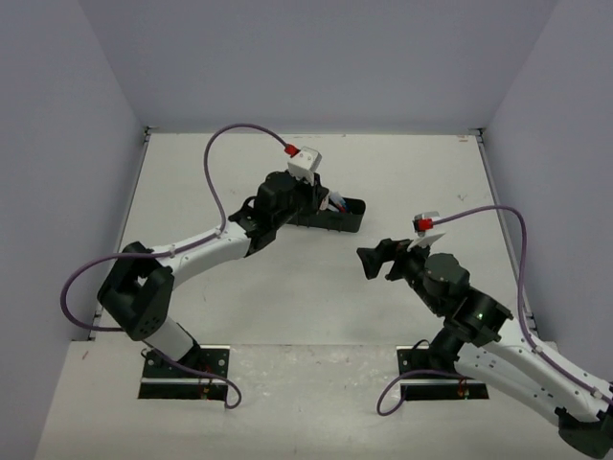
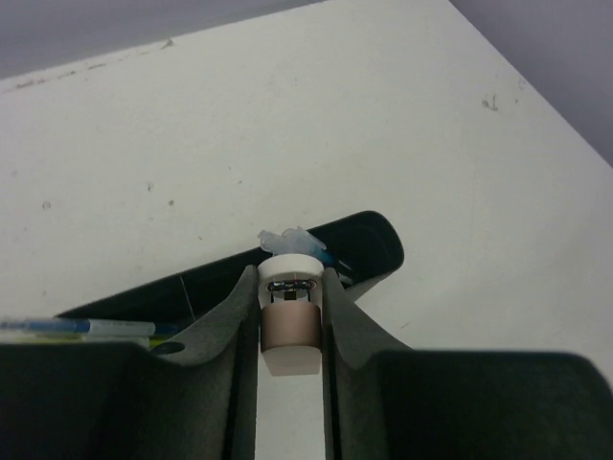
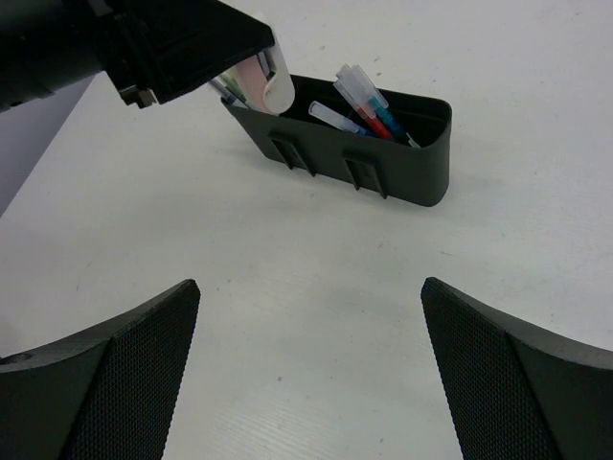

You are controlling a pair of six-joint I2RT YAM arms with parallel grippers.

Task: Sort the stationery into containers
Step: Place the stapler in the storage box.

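The black tray (image 1: 347, 216) sits a bit back of the middle of the white bench (image 1: 316, 297), long side roughly across, with bare bench all round it. It's well apart from the back wall (image 1: 316, 57) and from both side walls. Those three pale lavender-grey walls box the bench in, and there's a thin dark seam where bench meets wall.

The left arm (image 1: 206, 247) reaches diagonally in over the tray's left end. The left jaws are closed most of the way on a small pink and white stapler, pinched by its sides. In the right wrist view the stapler (image 3: 265, 81) hangs right at the rim of the tray's (image 3: 383, 168) left end. I can't tell if it touches the plastic. A bunch of pens (image 3: 369, 101) (clear, blue, red) leans in the tray's right-hand part, tips poking above the rim, and another pen (image 2: 77, 328) shows at the left edge of the left wrist view.

The right arm (image 1: 479, 326) comes in from the near right corner. The right jaws are spread wide with nothing in them, hovering over bare bench in front of the tray, with plenty of free surface between the two.

The bench is matte white with a few small specks and scuffs. A purple cable (image 1: 225, 158) loops up off the left arm, another (image 1: 522, 249) off the right, near the right wall.
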